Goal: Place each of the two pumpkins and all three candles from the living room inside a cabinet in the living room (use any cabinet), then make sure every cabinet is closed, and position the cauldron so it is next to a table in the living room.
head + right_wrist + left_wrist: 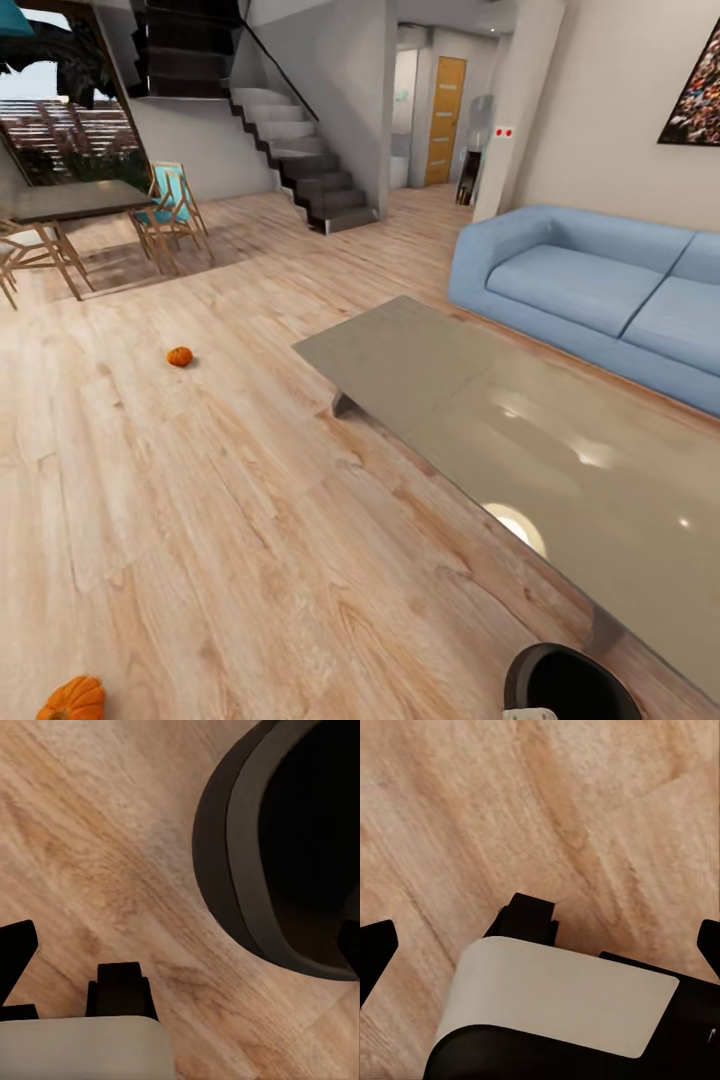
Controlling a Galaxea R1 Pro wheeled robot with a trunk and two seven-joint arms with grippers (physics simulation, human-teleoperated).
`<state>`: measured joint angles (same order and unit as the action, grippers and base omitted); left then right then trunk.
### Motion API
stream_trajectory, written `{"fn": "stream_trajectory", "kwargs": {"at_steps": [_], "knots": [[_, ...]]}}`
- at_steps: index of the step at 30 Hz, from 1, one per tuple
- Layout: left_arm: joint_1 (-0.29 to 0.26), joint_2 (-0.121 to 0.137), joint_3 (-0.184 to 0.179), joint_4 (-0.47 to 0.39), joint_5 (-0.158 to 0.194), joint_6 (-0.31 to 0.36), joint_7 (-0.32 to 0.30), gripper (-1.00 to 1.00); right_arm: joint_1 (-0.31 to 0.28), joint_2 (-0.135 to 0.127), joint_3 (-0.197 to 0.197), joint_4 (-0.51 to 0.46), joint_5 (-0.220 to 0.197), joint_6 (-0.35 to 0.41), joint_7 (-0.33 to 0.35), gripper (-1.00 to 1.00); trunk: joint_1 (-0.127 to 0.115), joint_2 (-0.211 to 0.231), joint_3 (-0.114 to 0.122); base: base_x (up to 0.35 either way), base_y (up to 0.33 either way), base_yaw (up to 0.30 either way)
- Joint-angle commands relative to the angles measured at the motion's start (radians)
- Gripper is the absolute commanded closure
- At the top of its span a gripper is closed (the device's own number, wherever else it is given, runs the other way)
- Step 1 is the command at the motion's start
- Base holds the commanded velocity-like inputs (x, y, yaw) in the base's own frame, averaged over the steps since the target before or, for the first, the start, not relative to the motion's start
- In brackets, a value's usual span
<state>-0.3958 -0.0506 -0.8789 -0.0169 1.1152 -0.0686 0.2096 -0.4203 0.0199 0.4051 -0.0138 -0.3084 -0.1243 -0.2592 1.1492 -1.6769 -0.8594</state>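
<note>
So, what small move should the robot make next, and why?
Probably roll toward the nearer pumpkin on the floor: both pumpkins, the other farther off, lie loose there. Both hands hang open over bare wood, the right hand beside the cauldron.

Head camera: mounted high, facing forward and down across the living room. It takes in the wood floor (230,520), the glossy low table (560,450), the blue sofa (590,285) and the distant staircase (300,150). The black cauldron (570,685) is cut by the lower frame edge.

Left wrist camera: looks steeply down at close range onto bare floor planks (547,810).

Right wrist camera: also looks steeply down at close range.

Shared coverage: the right wrist and head views both include the cauldron's rim (247,855); all three views include the floor.
</note>
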Motion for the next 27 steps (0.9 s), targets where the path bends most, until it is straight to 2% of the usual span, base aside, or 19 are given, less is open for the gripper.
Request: {"fn": "stream_trajectory", "kwargs": {"at_steps": [1,27], "knots": [[0.0,0.0,0.0,0.0,0.0,0.0,0.0,-1.0,0.0,0.0,0.0,0.0,0.0,0.0,0.0,-1.0,0.0,0.0,0.0,0.0,0.0,0.284],[0.0,0.0,0.0,0.0,0.0,0.0,-0.001,-1.0,0.0,0.0,0.001,0.0,0.001,0.0,0.0,-1.0,0.0,0.0,0.0,0.0,0.0,0.284]]}}
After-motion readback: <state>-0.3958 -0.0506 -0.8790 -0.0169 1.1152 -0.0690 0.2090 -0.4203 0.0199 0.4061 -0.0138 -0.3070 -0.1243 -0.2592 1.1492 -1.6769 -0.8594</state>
